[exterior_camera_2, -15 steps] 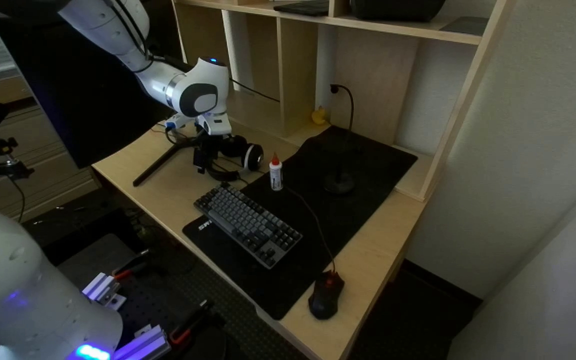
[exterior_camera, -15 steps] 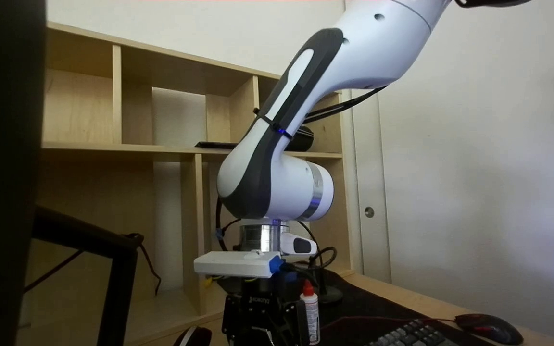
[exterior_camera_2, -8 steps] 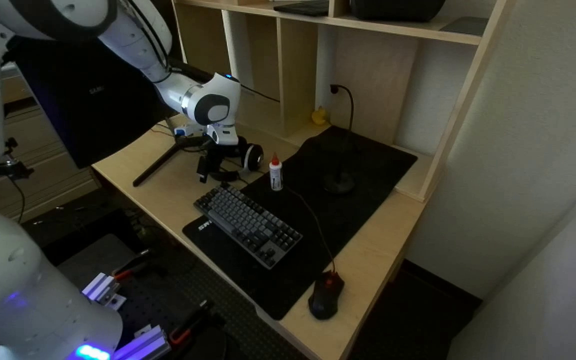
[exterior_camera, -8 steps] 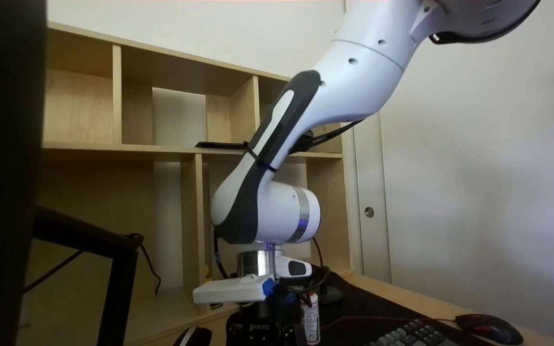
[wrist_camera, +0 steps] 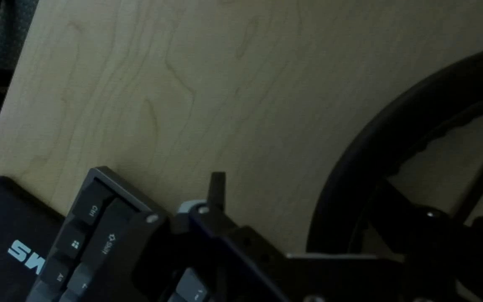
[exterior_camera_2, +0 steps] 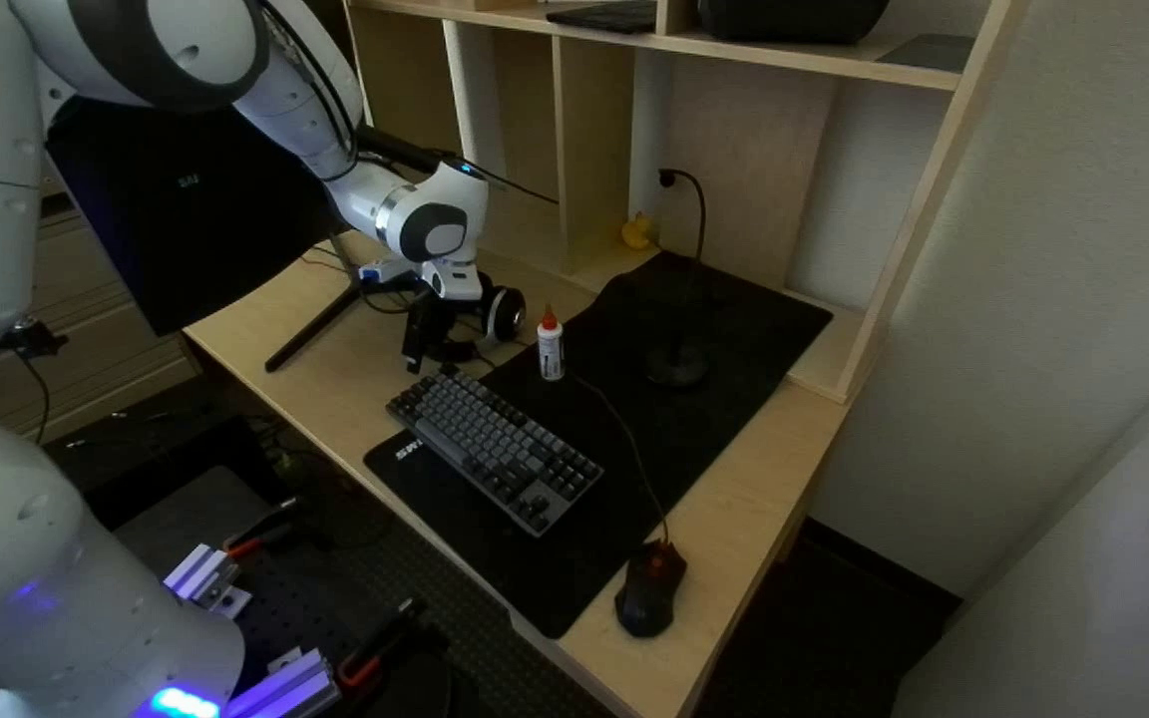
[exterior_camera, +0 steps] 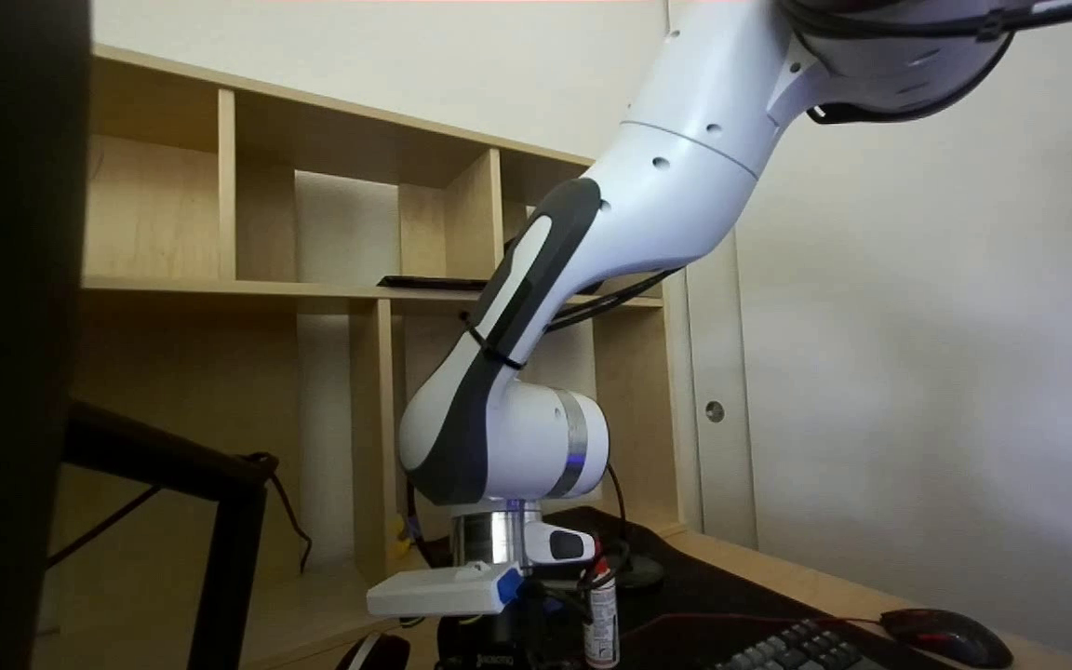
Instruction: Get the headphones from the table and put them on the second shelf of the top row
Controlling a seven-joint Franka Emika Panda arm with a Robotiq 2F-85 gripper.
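Jaws wide, headband [wrist_camera: 375,155] between them at 3 o'clock in the wrist view; too dark to call contact. Headphones [exterior_camera_2: 507,314] on the surface [exterior_camera_2: 739,499], 2 o'clock of the jaws in an exterior view; bottle [exterior_camera_2: 551,347] at 3, keyboard [exterior_camera_2: 495,449] at 5. Middle top cubby [exterior_camera: 420,228] visible at 10 o'clock in an exterior view; jaws cropped there at 6. Shelf unit [exterior_camera_2: 594,140] loses most of its top row at 12 o'clock in an exterior view.
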